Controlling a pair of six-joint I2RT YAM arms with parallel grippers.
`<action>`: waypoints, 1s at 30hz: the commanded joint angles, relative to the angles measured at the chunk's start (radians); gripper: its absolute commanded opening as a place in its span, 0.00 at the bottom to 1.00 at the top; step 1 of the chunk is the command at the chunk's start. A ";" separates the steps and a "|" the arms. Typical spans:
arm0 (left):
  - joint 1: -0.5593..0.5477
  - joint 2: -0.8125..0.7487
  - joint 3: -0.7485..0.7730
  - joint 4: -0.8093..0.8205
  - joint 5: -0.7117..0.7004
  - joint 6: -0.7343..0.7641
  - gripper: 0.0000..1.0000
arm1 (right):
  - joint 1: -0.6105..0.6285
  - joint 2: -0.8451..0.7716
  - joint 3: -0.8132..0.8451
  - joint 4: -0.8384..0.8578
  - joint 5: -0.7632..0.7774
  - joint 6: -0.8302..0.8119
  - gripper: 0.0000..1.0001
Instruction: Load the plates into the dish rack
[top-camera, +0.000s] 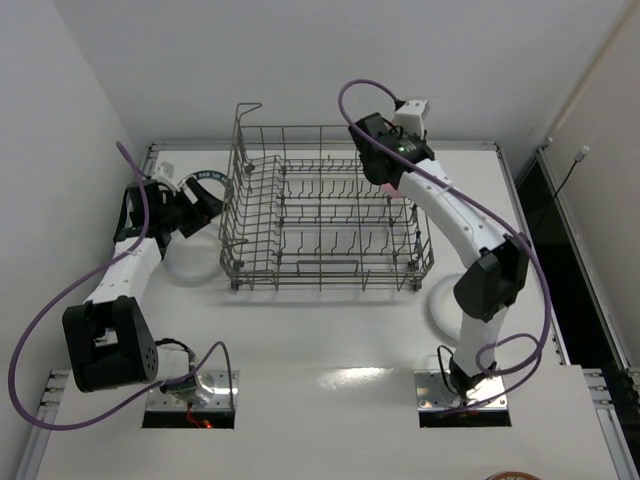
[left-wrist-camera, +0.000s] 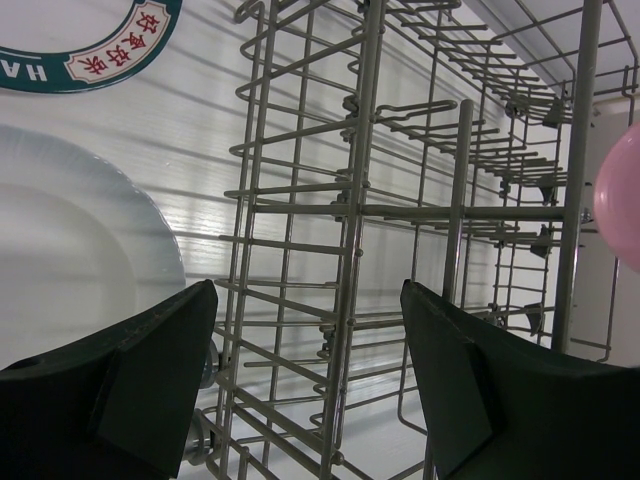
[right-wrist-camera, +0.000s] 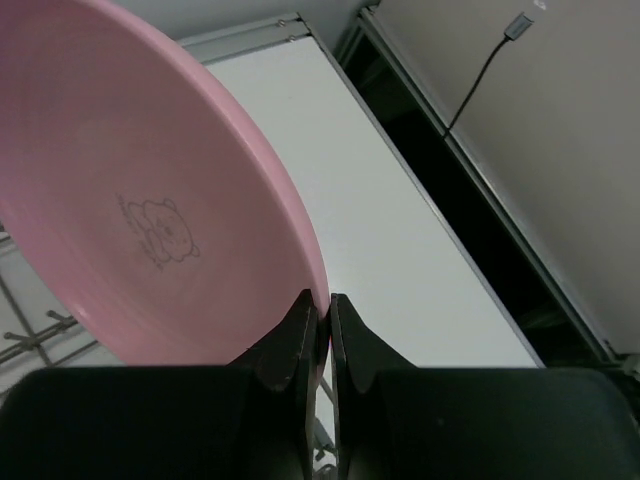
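Observation:
The grey wire dish rack stands in the middle of the table and holds no plate. My right gripper is shut on the rim of the pink plate and holds it on edge over the rack's far right corner. My left gripper is open and empty, facing the rack's left side. A whitish plate lies flat to the rack's left. The plate with the dark lettered rim lies behind it. The pink plate's edge shows beyond the rack.
In the top view, the left gripper sits between the lettered plate and a whitish plate. Another whitish plate lies right of the rack, partly under the right arm. A dark gap runs along the table's right edge.

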 joint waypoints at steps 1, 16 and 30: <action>-0.010 -0.004 0.001 0.029 0.060 -0.009 0.72 | 0.016 0.018 0.086 -0.237 0.166 0.119 0.00; -0.010 0.005 0.001 0.029 0.078 -0.009 0.72 | 0.102 -0.130 -0.228 -0.286 0.093 0.171 0.00; -0.010 0.005 0.001 0.029 0.088 -0.009 0.72 | 0.202 0.033 -0.188 -0.478 0.079 0.338 0.04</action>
